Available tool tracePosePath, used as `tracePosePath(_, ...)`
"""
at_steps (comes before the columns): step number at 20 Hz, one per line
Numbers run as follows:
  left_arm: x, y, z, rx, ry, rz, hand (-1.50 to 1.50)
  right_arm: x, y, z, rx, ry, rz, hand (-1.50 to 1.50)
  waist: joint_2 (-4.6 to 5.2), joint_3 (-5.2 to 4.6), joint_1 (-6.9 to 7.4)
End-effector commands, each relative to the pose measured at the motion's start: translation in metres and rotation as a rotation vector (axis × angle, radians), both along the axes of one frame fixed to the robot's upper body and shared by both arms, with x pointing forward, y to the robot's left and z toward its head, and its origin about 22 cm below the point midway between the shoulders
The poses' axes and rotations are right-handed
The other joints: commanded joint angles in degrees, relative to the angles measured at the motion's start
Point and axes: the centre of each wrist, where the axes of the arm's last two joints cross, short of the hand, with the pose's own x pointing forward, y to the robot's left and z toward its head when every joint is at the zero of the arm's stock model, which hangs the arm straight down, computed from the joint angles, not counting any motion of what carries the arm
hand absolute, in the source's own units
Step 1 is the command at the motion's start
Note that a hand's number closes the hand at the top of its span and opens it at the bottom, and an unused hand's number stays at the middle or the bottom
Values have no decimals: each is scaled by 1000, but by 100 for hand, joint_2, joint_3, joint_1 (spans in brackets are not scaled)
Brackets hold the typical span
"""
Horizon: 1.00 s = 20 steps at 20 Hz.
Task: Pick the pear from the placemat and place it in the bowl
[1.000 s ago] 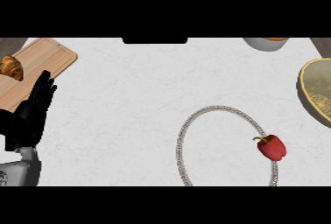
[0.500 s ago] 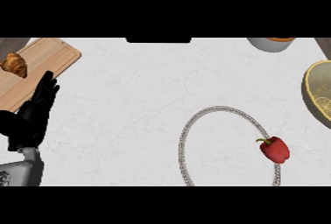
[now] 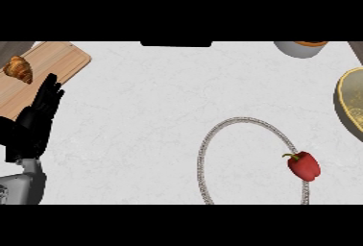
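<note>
Left robot hand [image 3: 37,120] open at the left edge, fingers straight up, seemingly overlapping the wooden board [image 3: 50,67].

The left hand [image 3: 34,126] is matte black, with slim segmented fingers [image 3: 50,93] and a blocky palm. Below it a narrow pale-grey wrist joins a broader grey forearm [image 3: 20,190] with a darker panel along its edge.
</note>
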Motion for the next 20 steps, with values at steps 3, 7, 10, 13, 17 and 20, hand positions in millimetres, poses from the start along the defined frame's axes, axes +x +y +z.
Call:
tracePosePath(3, -3, 1, 2, -14, 2, -29, 0, -1, -21, -30, -158, 324, -157, 150, 40, 1, 126)
tracePosePath(7, 9, -13, -3, 0, -4, -16, 0, 0, -40, -44, -37, 364, -78, -150, 63, 11, 91)
tracePosePath(10, 6, -15, -20, 3, -21, -24, 0, 5, -40, -42, 10, 341, 6, -150, 68, 10, 91)
tracePosePath(13, 13, -20, -12, -10, 5, -4, 0, 9, -44, -28, 206, 245, 77, -150, 47, 9, 17)
tracePosePath(17, 6, -12, 1, -3, 4, -22, 0, -8, -62, -44, 550, 42, 58, -150, 22, 32, -18)
tracePosePath(20, 5, -6, 0, 1, 3, -15, 0, -15, -75, -27, 728, -5, 63, -150, 36, 22, 20)
